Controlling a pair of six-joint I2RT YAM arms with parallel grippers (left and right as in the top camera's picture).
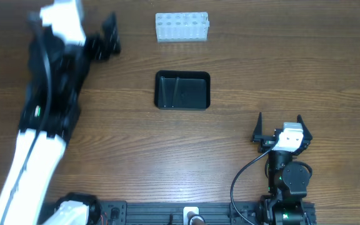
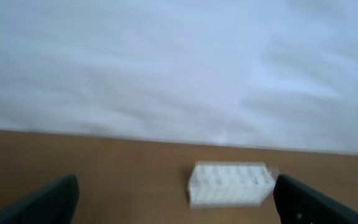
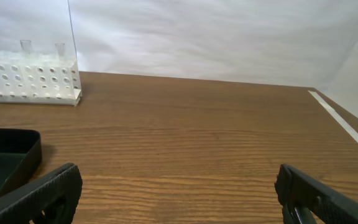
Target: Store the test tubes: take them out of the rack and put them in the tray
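Note:
The white test tube rack (image 1: 182, 27) stands at the far middle of the table, and the black tray (image 1: 182, 90) lies just in front of it. In the right wrist view two clear tubes (image 3: 25, 46) stick up from the rack (image 3: 30, 81). My left gripper (image 1: 107, 39) is raised to the left of the rack, open and holding nothing. Its wrist view has the rack (image 2: 230, 184) ahead, between the spread fingers (image 2: 48, 202). My right gripper (image 1: 279, 128) stands open near its base, right of the tray (image 3: 5, 162), with nothing in it.
Bare wooden tabletop (image 1: 292, 62) stretches to the right of the rack and tray. A white wall (image 3: 197, 31) rises behind the table's far edge. A strip of pale tape (image 3: 344, 127) runs along the table's right side.

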